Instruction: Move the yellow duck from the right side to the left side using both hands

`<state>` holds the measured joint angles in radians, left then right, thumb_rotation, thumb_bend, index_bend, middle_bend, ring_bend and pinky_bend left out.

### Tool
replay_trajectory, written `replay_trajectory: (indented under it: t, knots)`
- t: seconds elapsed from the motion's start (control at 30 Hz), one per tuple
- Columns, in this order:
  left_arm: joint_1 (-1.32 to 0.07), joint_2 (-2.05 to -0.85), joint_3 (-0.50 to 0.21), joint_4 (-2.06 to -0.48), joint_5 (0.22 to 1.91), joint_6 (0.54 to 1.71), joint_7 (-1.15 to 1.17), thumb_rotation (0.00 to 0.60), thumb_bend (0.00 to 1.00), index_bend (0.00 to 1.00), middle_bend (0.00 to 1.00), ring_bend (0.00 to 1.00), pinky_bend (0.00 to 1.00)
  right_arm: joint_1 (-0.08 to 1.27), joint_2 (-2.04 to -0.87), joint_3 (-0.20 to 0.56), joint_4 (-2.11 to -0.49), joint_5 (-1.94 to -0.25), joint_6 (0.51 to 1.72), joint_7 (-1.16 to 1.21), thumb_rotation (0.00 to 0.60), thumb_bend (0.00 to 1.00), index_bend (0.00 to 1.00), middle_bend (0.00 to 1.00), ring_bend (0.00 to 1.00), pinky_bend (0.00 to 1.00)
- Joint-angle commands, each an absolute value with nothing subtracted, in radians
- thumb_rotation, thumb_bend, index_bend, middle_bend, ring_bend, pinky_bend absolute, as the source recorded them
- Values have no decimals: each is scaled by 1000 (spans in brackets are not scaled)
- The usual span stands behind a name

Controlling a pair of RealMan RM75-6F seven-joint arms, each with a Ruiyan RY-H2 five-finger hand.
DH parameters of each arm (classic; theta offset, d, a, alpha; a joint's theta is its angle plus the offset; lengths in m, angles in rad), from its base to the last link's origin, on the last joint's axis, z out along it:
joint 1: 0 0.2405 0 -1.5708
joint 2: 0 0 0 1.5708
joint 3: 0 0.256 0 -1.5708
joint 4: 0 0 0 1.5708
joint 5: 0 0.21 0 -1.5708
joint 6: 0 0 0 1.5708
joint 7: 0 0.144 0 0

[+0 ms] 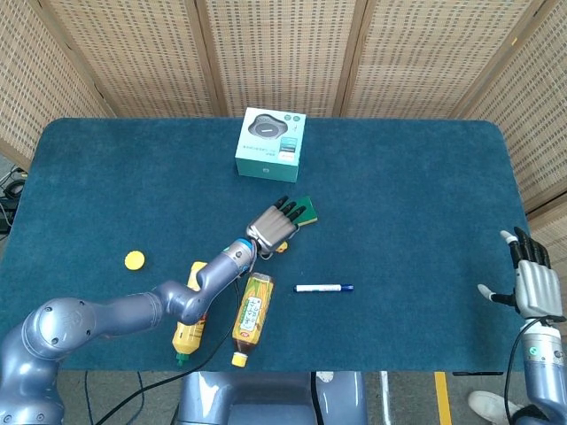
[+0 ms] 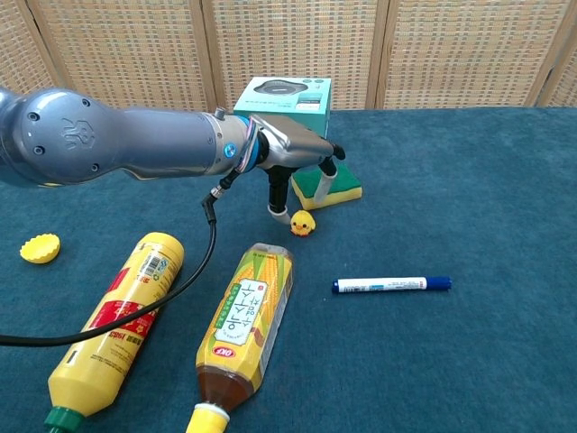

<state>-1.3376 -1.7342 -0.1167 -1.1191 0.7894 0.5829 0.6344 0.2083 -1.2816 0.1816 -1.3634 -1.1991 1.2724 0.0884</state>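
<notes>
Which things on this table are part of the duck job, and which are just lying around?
Part of the job:
small yellow toy duck
left hand, fingers spread over the duck
right hand, open at the table's right edge

Just lying about:
teal box
green and yellow sponge
blue-capped white marker
yellow squeeze bottle
corn-label drink bottle
yellow bottle cap

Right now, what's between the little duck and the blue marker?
Nothing: the chest view shows only bare blue cloth between the yellow duck and the marker.
</notes>
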Motion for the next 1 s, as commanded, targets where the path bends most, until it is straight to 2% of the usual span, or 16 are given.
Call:
replay_trajectory:
  t: [0.03,1.0]
  knots:
    - [-1344,-1744,-110,-1106,783,580,639,600,215,396,0,0,0,208,-1280,183,-1363,-1200,1269,92,600,56,105,0,0,0]
    - [-1374,-1811,-76,-1011,711,560,654,600,259,380,0,0,0,203,-1272,194,-1363,-1197,1246,107,600,58,108,0,0,0]
